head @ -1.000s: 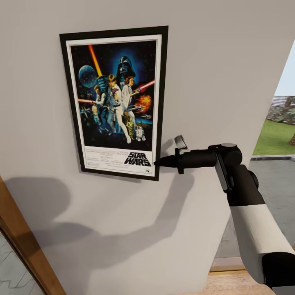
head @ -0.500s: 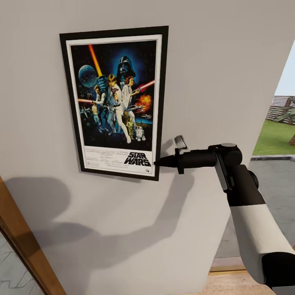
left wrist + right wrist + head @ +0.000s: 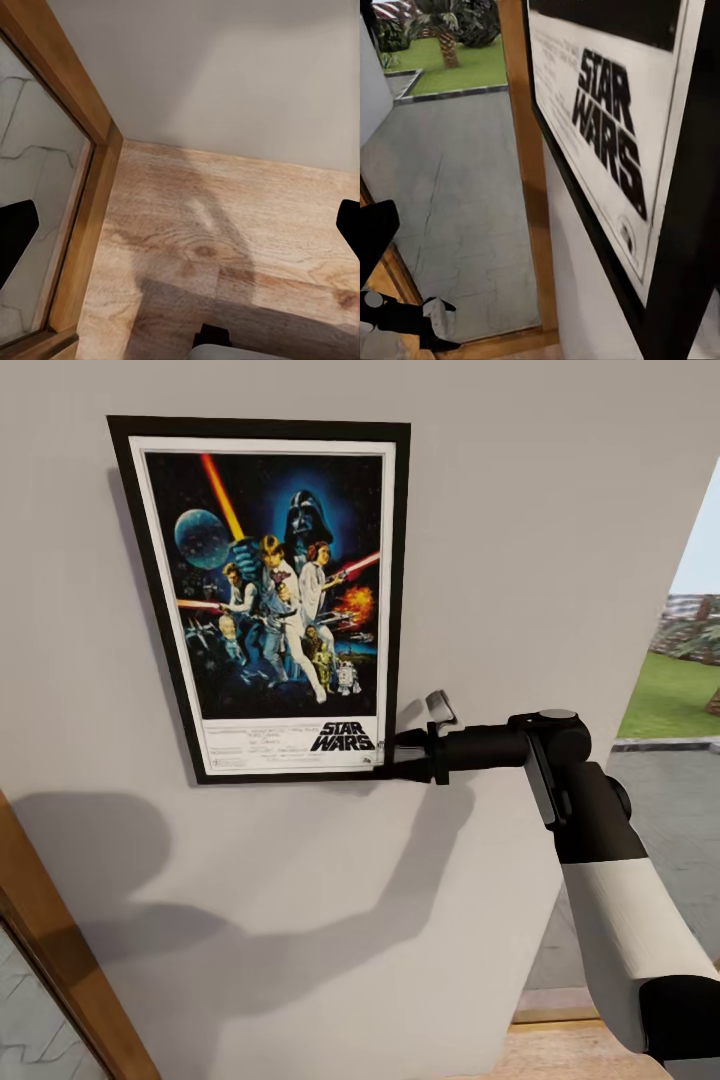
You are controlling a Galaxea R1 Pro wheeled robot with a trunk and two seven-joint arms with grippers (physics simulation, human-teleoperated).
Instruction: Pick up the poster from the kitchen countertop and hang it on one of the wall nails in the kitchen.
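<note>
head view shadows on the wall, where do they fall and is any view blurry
Head view: soft shadows of the right arm and trunk fall on the wall below the poster, left of the right gripper. Right wrist view: the poster's lettering is close and slightly blurred.

Grey wall (image 3: 560, 510); wood floor (image 3: 225, 247); lawn (image 3: 672, 695) thru opening.

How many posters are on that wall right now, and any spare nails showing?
1 poster, its upper left side tilted out from the grey wall, with the right pincer at its lower right corner. 0 nails showing; any could be hidden behind the poster or outside the view.
</note>
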